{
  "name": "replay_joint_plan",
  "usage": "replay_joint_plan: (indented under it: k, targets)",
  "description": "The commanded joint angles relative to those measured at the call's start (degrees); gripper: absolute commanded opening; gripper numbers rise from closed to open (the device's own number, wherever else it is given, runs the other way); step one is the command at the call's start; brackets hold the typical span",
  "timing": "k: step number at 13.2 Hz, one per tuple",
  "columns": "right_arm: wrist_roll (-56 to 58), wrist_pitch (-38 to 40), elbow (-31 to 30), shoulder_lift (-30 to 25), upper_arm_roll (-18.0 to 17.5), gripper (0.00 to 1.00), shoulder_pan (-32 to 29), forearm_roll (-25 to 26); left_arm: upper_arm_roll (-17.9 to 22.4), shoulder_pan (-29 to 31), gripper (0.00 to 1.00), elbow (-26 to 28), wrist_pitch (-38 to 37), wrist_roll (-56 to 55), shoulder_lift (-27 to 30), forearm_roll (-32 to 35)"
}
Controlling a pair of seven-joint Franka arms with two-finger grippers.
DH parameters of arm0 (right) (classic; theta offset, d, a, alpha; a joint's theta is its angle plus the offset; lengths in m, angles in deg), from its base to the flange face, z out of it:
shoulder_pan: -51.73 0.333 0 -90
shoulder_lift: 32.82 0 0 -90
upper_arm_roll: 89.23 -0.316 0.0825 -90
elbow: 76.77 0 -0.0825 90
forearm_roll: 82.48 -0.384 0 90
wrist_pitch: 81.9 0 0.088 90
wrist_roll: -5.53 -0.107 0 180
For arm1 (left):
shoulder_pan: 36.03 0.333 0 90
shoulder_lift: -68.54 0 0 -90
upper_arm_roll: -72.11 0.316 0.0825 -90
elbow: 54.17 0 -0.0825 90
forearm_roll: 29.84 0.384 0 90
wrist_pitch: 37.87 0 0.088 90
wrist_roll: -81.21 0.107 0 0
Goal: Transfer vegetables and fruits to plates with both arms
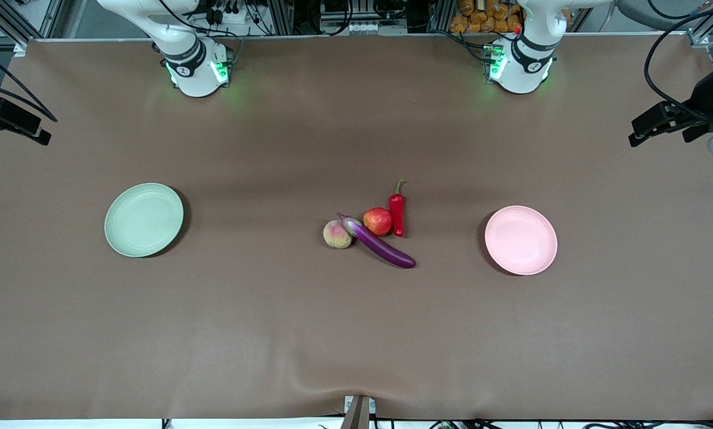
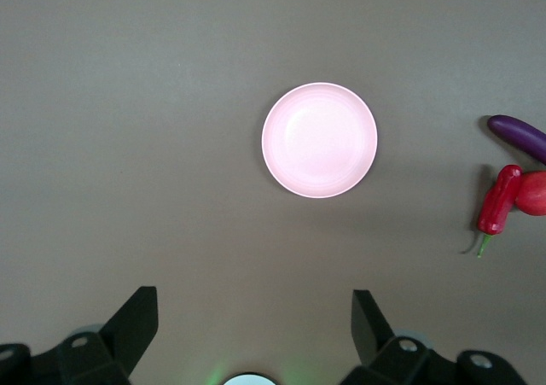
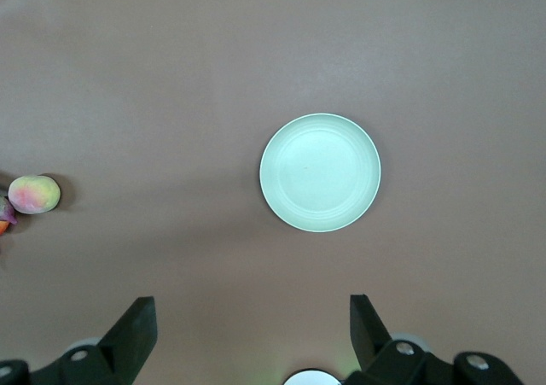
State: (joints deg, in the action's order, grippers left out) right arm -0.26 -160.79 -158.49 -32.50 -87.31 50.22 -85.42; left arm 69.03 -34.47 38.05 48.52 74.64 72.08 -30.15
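The purple eggplant (image 1: 380,244), red chili pepper (image 1: 397,213), peach (image 1: 337,233) and round red fruit (image 1: 378,221) lie touching in a cluster at the table's middle. The empty pink plate (image 1: 520,240) sits toward the left arm's end, the empty green plate (image 1: 144,219) toward the right arm's end. My left gripper (image 2: 254,308) is open and empty, high above the table, with the pink plate (image 2: 319,140), chili (image 2: 500,201), eggplant (image 2: 519,136) and red fruit (image 2: 534,192) below it. My right gripper (image 3: 252,312) is open and empty, high above the green plate (image 3: 320,172) and peach (image 3: 34,194).
The arm bases (image 1: 195,65) (image 1: 520,62) stand at the table's edge farthest from the front camera. My black grippers (image 1: 666,122) (image 1: 11,119) stick in at both ends of the table. A brown cloth (image 1: 356,333) covers the table.
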Motion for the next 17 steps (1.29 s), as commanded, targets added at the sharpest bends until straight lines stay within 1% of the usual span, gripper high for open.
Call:
replay_joint_plan:
  k: [1,7,17]
  targets:
    - [0.3,-0.3,0.2,0.0,-0.7,1.0,-0.7,0.1,-0.3,0.0,1.0,-1.8,-1.6,-0.5,-0.9,0.8]
    - [0.2,0.0,0.2,0.0,-0.8,1.0,-0.8,0.0,-1.0,-0.2,1.0,-0.1,-1.8,-2.6,0.7,0.8]
    - [0.3,0.3,0.2,0.0,-0.8,1.0,-0.8,0.0,-1.4,-0.1,1.0,0.4,-1.3,-2.6,0.8,0.8]
